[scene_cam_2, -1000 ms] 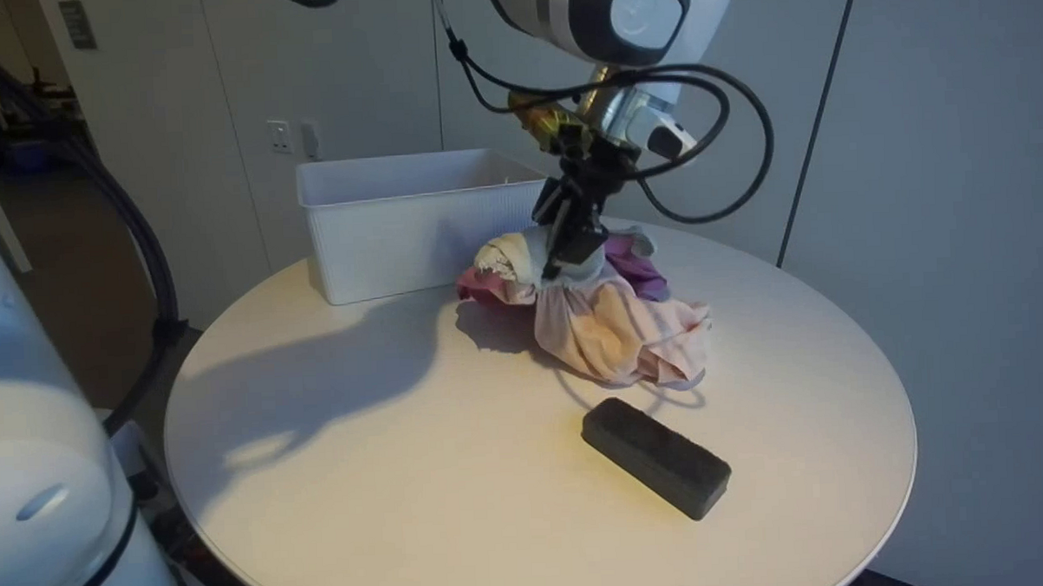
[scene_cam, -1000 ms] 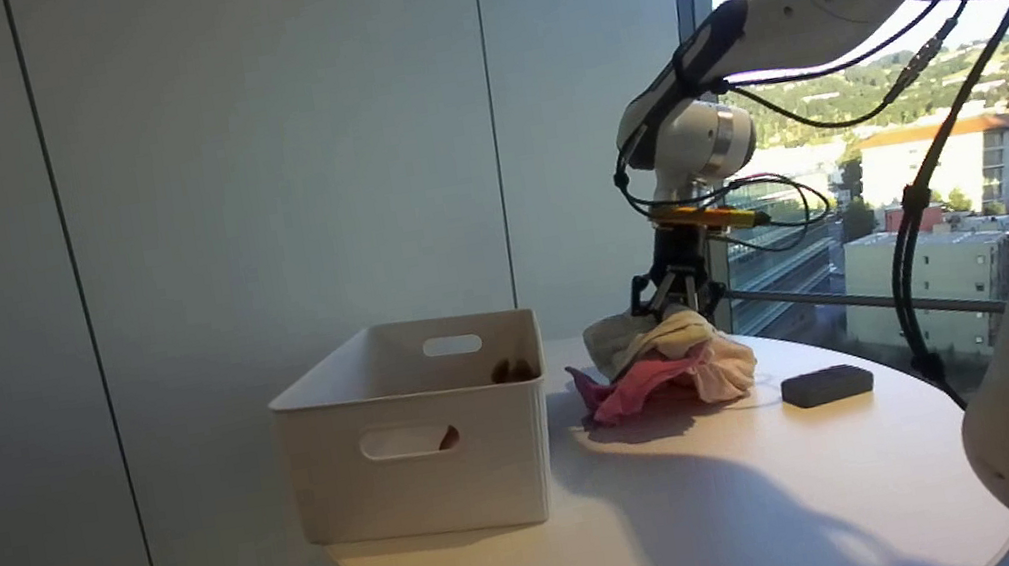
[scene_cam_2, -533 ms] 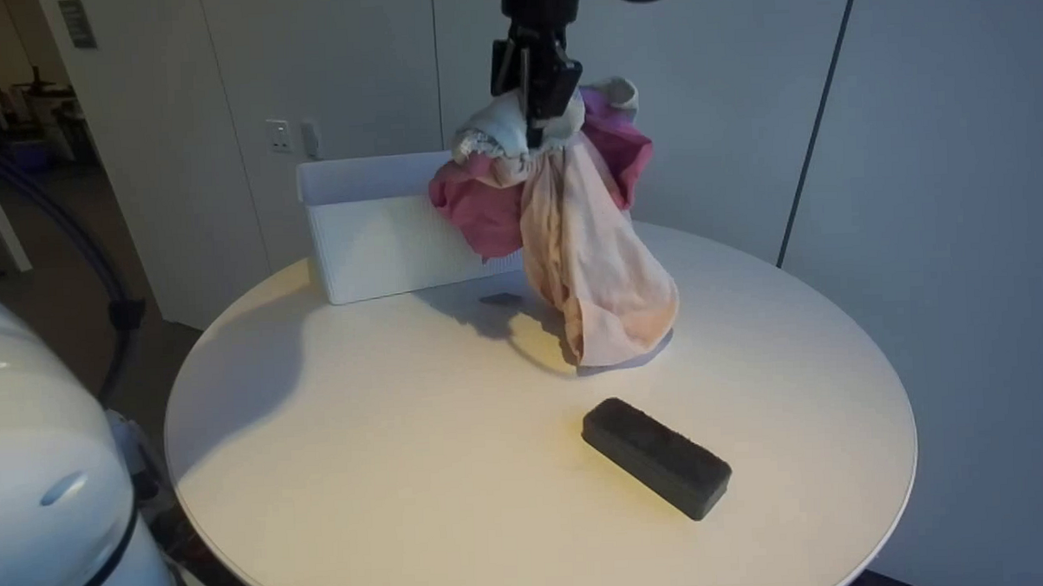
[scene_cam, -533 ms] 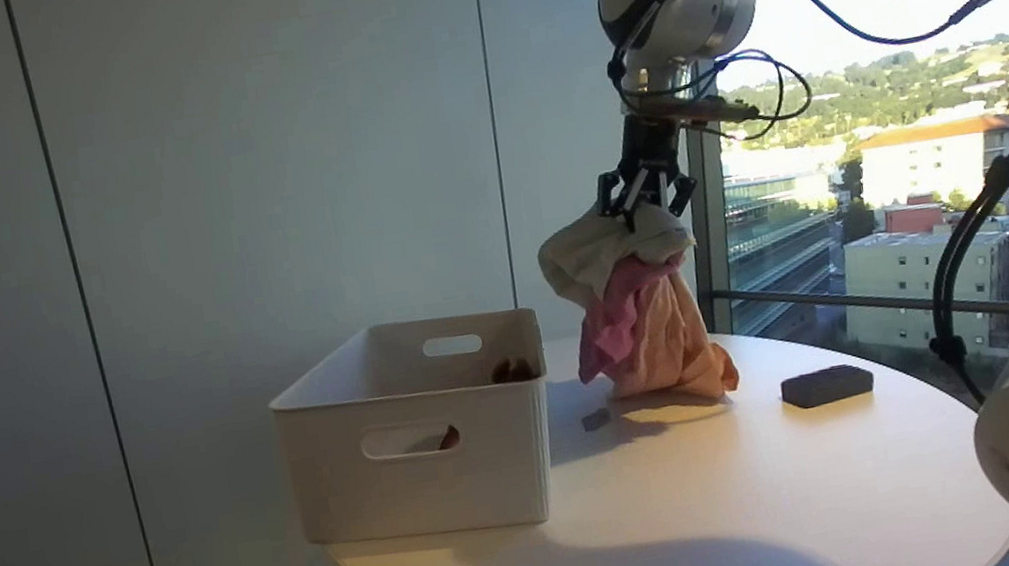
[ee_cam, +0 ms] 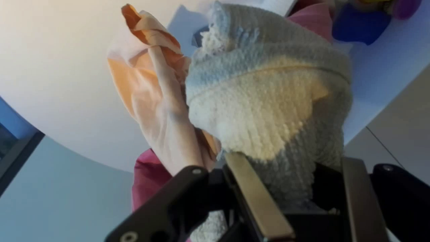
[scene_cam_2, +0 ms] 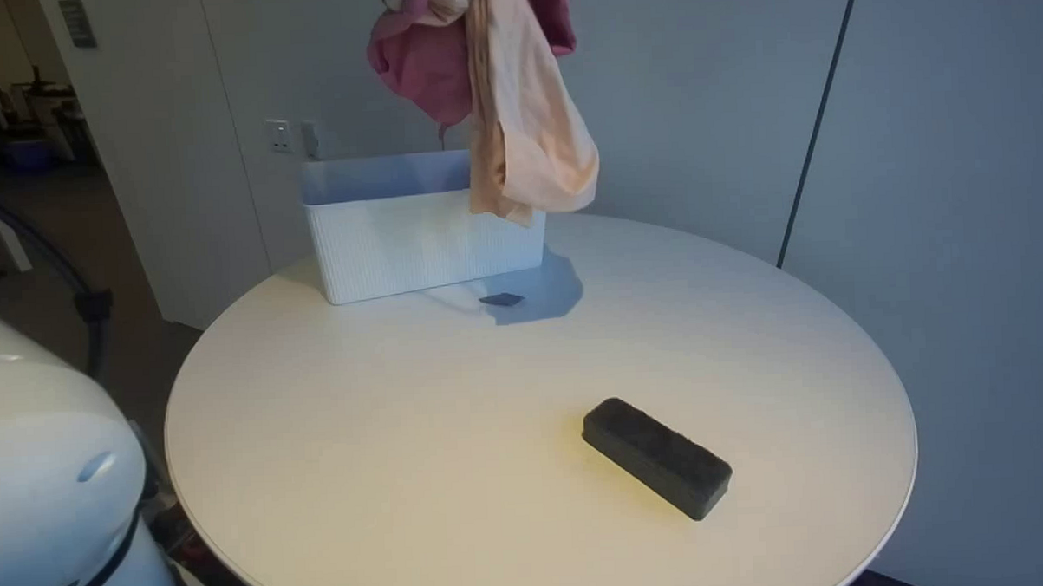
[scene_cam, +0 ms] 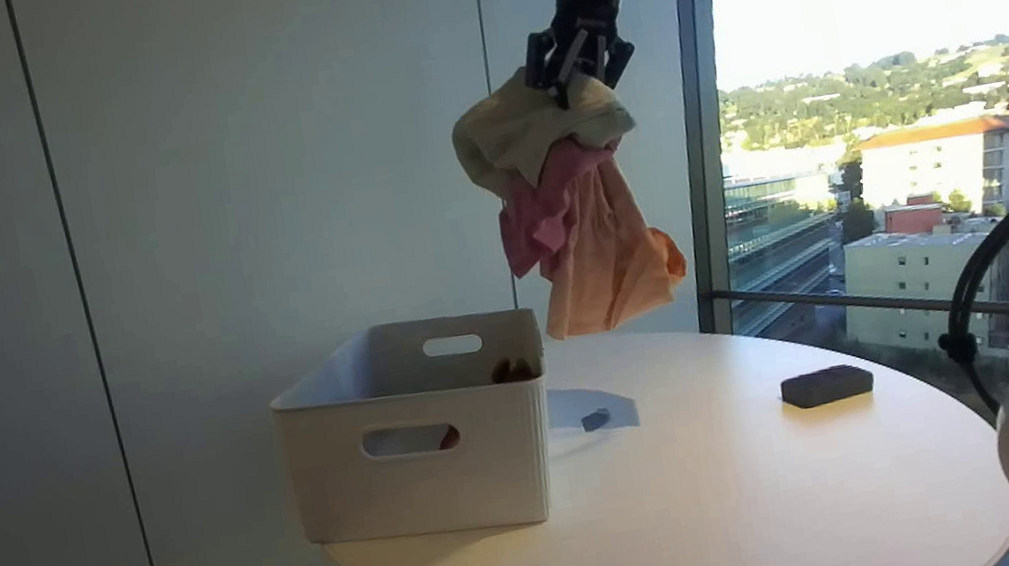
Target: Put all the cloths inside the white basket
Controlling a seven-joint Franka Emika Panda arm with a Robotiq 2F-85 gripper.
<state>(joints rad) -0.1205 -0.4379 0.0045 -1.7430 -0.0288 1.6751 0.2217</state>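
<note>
In an exterior view, right of upper centre, a black pincer (scene_cam: 587, 89) is clamped on a bundle of cloths (scene_cam: 564, 198), off-white, pink and peach, hanging clear of the round worktop (scene_cam: 750, 487). The bundle is outside the white basket (scene_cam: 426, 493) at lower left of centre. A black block (scene_cam: 827, 387) lies farther right.

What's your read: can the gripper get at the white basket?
Likely yes: the white basket is open on top and the gripper hangs higher, though the dangling peach cloth might snag.
</note>
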